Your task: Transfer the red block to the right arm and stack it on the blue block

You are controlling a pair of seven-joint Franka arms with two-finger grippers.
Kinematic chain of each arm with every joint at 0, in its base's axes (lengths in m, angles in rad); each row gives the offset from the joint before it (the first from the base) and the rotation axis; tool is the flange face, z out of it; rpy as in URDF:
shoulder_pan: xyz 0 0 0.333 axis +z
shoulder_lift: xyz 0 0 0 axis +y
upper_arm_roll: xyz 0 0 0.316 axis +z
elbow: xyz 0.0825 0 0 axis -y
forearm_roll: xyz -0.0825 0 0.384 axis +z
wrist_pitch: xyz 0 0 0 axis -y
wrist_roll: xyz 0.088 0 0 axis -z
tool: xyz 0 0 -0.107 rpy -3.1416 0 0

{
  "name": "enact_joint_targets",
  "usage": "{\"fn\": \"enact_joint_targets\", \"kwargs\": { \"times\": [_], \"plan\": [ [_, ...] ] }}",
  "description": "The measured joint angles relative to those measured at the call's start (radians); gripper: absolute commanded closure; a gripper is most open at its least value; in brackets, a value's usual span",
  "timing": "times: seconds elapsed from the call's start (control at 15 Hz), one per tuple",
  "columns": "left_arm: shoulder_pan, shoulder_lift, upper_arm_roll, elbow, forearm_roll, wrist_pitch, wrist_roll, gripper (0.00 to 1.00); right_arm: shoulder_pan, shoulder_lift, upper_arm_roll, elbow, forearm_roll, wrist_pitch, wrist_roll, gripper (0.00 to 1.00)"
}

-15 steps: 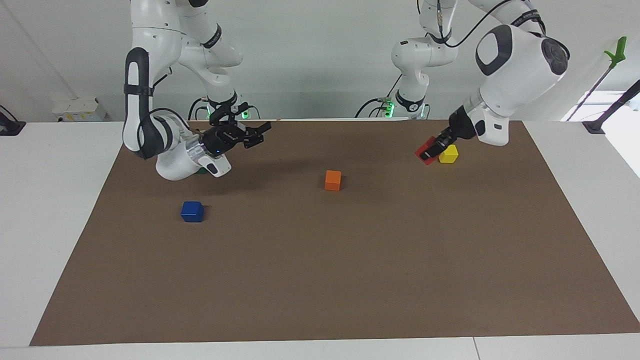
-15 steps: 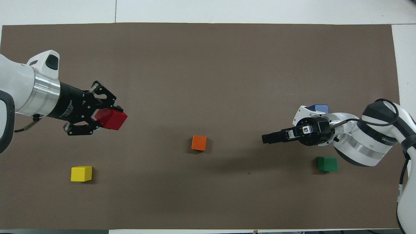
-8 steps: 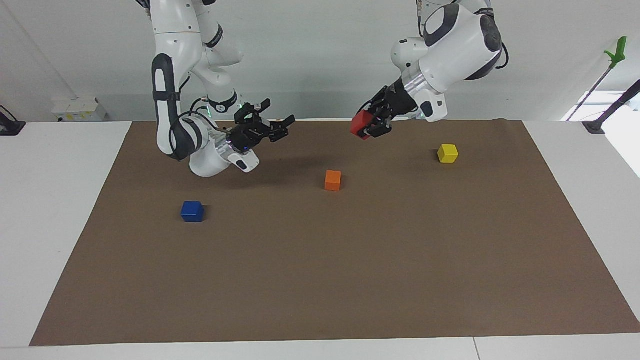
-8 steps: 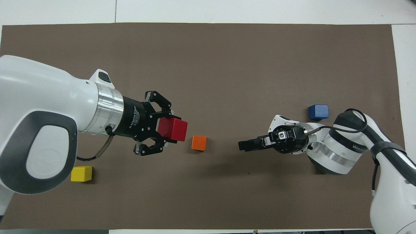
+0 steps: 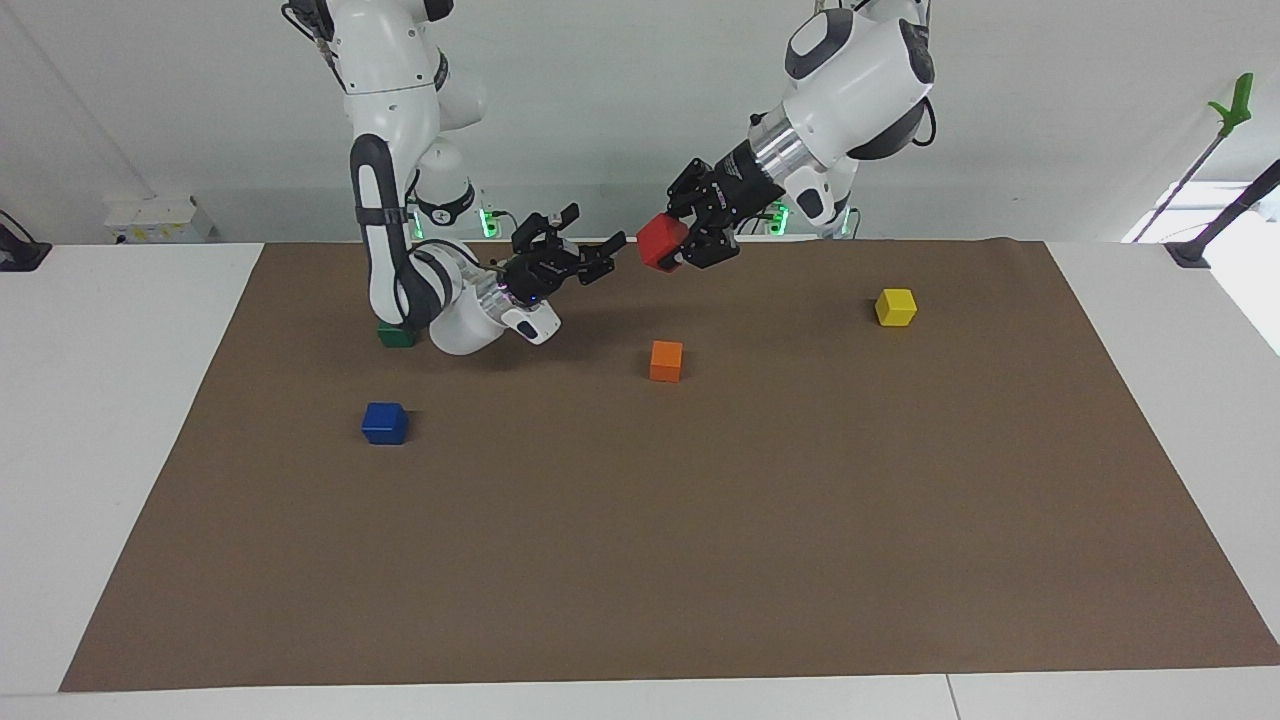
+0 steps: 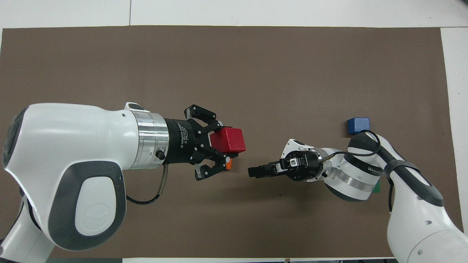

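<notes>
1. Brown matting covers the white table in the facing view, and above it the two arms meet in mid-air. The left gripper, raised over the middle of the mat, clamps the red block between its fingers. The right gripper is just beside it with its fingers spread wide — a small gap separates their tips from the cube, no contact. The blue block sits on the mat toward the right arm's end, well apart from both grippers, farther from the robots than the green cube. An orange cube lies near mid-mat and a yellow cube toward the left arm's end.

2. Seen from overhead, the left gripper holds the red block pointed at the right gripper, whose fingers appear edge-on. The blue block rests beside the right arm's elbow.

3. Handover is, by my reading, the step in hand. Done well, the right fingers should line up square on the block's two free faces and close firmly — only then should the left let go, or the cube may drop.
</notes>
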Motion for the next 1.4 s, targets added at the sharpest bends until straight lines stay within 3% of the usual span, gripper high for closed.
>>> {"fn": "enact_joint_targets", "kwargs": {
  "times": [0.4,0.6,0.73,0.87,1.0,1.4],
  "plan": [
    [-0.204,-0.075,-0.003,-0.184,-0.004,0.24,-0.109,1.0,0.063,0.086,0.001,0.072,0.057,-0.002,-0.037,0.0],
    [-0.213,-0.111,0.002,-0.243,-0.007,0.259,-0.109,1.0,0.064,0.087,0.001,0.08,0.058,-0.003,-0.011,0.01],
    [-0.213,-0.121,0.007,-0.254,-0.007,0.259,-0.109,1.0,0.071,0.087,0.002,0.08,0.058,-0.003,-0.01,0.09],
    [-0.213,-0.125,0.008,-0.258,-0.007,0.262,-0.109,1.0,0.083,0.088,0.002,0.079,0.059,-0.003,-0.01,0.25],
    [-0.213,-0.125,0.009,-0.258,-0.008,0.271,-0.109,1.0,0.101,0.09,0.002,0.077,0.059,-0.002,-0.032,1.0],
    [-0.212,-0.127,0.013,-0.265,-0.012,0.28,-0.104,1.0,0.106,0.089,0.0,0.075,0.066,-0.003,-0.035,1.0]
  ]
}}
